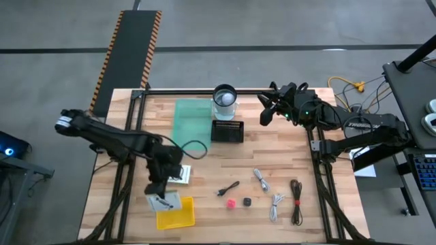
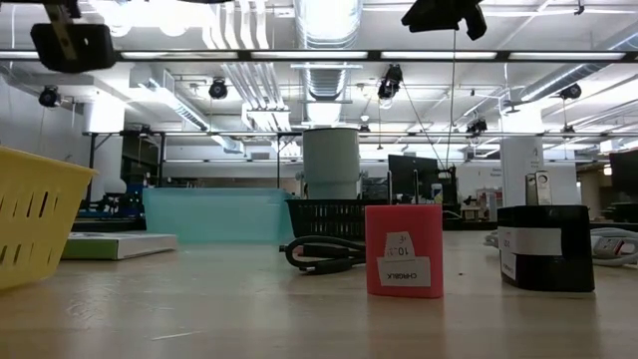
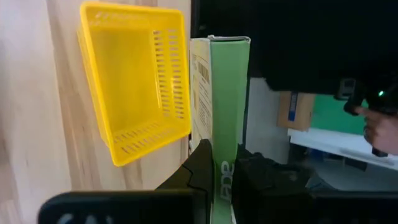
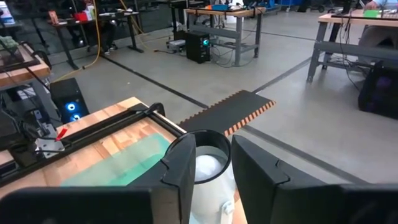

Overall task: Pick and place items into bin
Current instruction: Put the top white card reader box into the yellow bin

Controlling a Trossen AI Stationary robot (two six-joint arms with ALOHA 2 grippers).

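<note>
My left gripper [image 1: 161, 196] is over the near left of the table, shut on a white and green printed card [image 3: 227, 93]. It holds the card just above the far rim of the yellow bin [image 1: 175, 212]. A second white card [image 1: 180, 175] lies flat on the table behind the bin. A black cable [image 1: 228, 188], a grey cable [image 1: 261, 179], a white cable [image 1: 275, 206] and a brown cable [image 1: 296, 201] lie to the right. Between them sit a tiny red block [image 1: 231, 203] and a tiny black cube [image 1: 246, 202]. My right gripper [image 1: 267, 110] waits at the far right, open. My left gripper pinches the card's end [image 3: 222, 163] between its two fingers, one finger [image 3: 198, 167] on the white printed side and the other on the opposite side. The fingers slant downward from the table's left. The card juts out beyond the fingertips, lifted clear, beside the bin's open top [image 3: 134, 87].
At the far middle stand a white cylinder [image 1: 225, 99], a black mesh basket [image 1: 227, 131] and a pale green translucent tray [image 1: 193, 119]. A black frame [image 1: 204, 90] runs along the table's edges. A person's hand [image 3: 379, 127] shows in the room beyond.
</note>
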